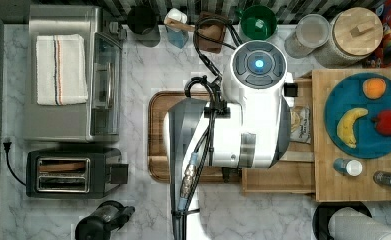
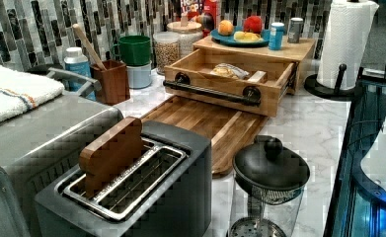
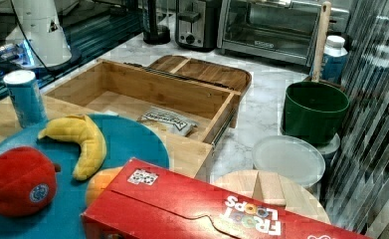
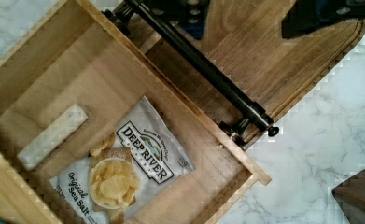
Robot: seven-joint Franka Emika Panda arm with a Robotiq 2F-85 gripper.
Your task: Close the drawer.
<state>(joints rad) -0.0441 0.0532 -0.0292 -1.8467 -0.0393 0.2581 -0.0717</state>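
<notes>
The drawer (image 2: 215, 96) is a light-wood box pulled out from under the butcher-block slab (image 2: 259, 49), with its black bar handle (image 2: 208, 92) over the dark brown tray. Inside the drawer (image 4: 40, 88) lie a chip bag (image 4: 124, 172) and a small pale block (image 4: 52, 137). In the wrist view my gripper (image 4: 255, 14) is open, with its fingers (image 4: 189, 14) wide apart just outside the handle (image 4: 203, 70), above the tray and holding nothing. In the top view my white arm (image 1: 253, 115) covers most of the drawer (image 1: 278, 180).
The dark brown tray (image 1: 158, 135) lies right in front of the drawer. On the top view's left stand a toaster (image 1: 68, 172) and a toaster oven (image 1: 68, 75). A blue fruit plate (image 1: 363, 115) sits on the slab. A French press (image 2: 269, 182) and a paper towel roll (image 2: 346, 39) stand nearby.
</notes>
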